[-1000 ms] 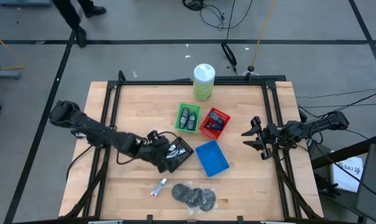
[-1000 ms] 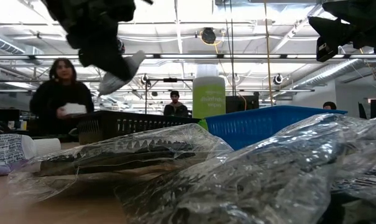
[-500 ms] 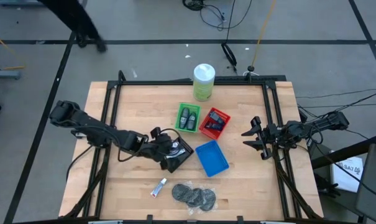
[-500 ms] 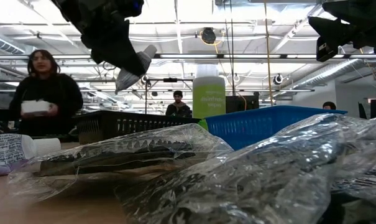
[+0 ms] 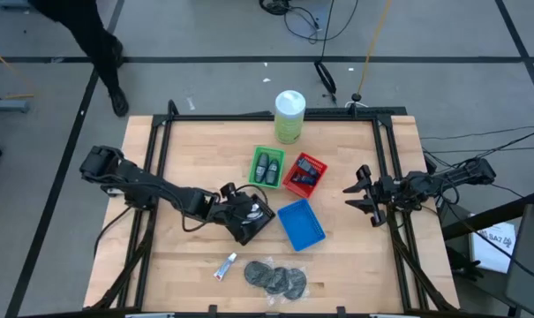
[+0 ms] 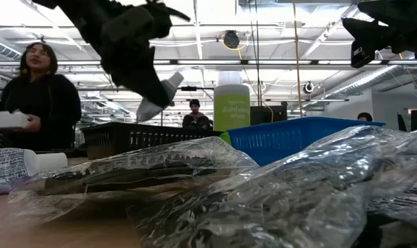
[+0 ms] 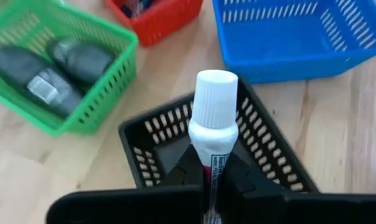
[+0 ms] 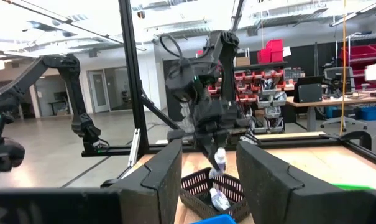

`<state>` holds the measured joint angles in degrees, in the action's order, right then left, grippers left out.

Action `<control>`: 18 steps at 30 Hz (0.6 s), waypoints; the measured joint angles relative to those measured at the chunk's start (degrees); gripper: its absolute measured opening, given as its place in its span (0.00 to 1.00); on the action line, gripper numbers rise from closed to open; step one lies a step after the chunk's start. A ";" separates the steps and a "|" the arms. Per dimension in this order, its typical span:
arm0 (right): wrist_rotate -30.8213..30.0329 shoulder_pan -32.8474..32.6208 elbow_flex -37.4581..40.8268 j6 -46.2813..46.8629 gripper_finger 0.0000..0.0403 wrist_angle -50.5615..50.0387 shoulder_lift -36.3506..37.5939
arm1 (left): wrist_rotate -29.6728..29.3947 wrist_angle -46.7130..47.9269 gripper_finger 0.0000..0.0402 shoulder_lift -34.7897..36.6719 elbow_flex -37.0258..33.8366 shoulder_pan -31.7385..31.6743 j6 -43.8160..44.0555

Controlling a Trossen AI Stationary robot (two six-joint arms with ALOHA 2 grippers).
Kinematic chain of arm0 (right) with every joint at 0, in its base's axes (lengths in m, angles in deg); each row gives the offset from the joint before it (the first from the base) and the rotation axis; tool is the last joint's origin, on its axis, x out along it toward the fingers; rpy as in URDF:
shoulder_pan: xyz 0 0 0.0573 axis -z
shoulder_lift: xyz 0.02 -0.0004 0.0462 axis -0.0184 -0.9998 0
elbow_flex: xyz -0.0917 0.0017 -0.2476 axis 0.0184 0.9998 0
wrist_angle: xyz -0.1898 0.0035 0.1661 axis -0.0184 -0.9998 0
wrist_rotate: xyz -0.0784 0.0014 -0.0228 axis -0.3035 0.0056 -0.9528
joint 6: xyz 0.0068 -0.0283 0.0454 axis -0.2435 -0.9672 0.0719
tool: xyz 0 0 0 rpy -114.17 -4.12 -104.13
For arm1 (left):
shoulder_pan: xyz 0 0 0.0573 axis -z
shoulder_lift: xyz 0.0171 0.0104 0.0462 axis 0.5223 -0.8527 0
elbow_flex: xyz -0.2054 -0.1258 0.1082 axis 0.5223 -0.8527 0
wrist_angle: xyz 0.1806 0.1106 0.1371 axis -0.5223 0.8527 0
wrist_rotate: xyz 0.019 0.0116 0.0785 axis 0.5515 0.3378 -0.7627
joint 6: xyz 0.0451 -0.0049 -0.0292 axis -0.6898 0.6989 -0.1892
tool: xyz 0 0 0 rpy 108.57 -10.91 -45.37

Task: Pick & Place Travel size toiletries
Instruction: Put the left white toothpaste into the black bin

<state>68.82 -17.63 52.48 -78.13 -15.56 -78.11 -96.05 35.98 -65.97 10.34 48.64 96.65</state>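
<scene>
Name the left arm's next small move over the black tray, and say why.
Probably lower a little and open the jaws. The left gripper holds a white tube cap-forward above the black tray, which already holds another tube.

Overhead, table-level and 2 wrist cameras share the black tray (image 5: 253,218).

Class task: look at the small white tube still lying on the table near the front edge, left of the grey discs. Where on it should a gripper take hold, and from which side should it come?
Judging by the high view, grip the white tube across its narrow body, near the middle, coming straight down from above. It lies flat and slanted on the bare table, clear of the grey discs, so the fingers should straddle its long axis.
</scene>
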 joint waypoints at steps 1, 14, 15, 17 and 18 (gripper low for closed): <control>0.03 -0.02 0.01 0.00 0.35 -0.03 0.01 | 0.72 -0.43 0.01 -0.56 -0.01 -0.28 0.10; 0.03 -0.02 0.00 0.00 0.35 -0.14 -0.01 | 8.56 -2.57 0.04 -3.97 -0.01 -2.47 0.61; 0.02 -0.02 0.02 0.00 0.35 -0.14 -0.01 | 10.09 -2.56 0.05 -3.97 -0.01 -2.47 0.61; 0.02 -0.02 0.01 0.00 0.35 -0.14 -0.01 | 11.83 -2.40 0.09 -3.97 -0.01 -2.45 1.19; 0.03 0.00 0.01 0.00 0.35 -0.14 -0.01 | 12.23 -2.05 0.12 -3.97 -0.01 -2.44 2.14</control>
<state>68.86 -17.63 52.50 -78.13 -15.70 -78.11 -83.82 33.93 -69.94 10.33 46.19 98.79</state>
